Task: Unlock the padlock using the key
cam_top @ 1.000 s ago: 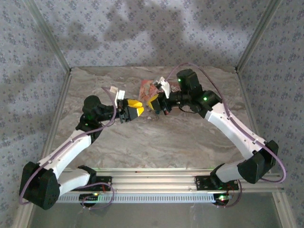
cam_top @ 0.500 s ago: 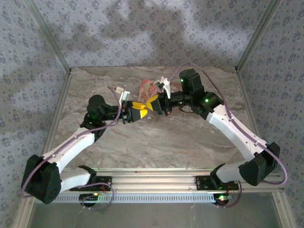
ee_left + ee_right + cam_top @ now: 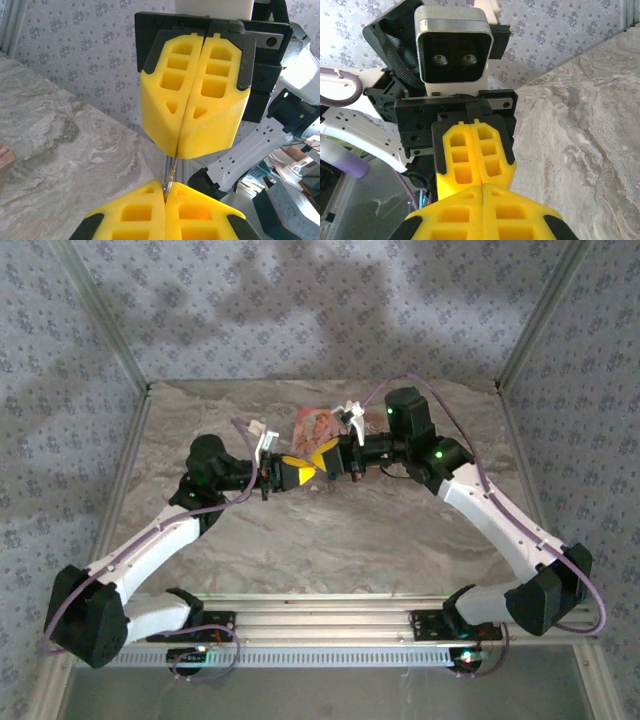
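My two grippers meet tip to tip above the middle of the table. The key [image 3: 171, 175] is a thin metal blade bridging the two sets of yellow foam pads. My left gripper [image 3: 166, 188] is shut on the key's lower end. My right gripper [image 3: 177, 154] hangs just above it, its pads pressed together on the key's upper end. From above, the left gripper [image 3: 303, 469] and the right gripper [image 3: 319, 462] touch. In the right wrist view my right gripper [image 3: 484, 188] faces the left gripper's fingers [image 3: 462, 155]. The padlock is hidden.
A pink and orange flat item [image 3: 315, 424] lies on the marble table [image 3: 400, 540] just behind the grippers. Metal frame posts and patterned walls enclose the table on three sides. Both arms' cables arch over the work area.
The left arm has reached right until its gripper met the right gripper, and its jaws have closed on the key. The right gripper has turned slightly.
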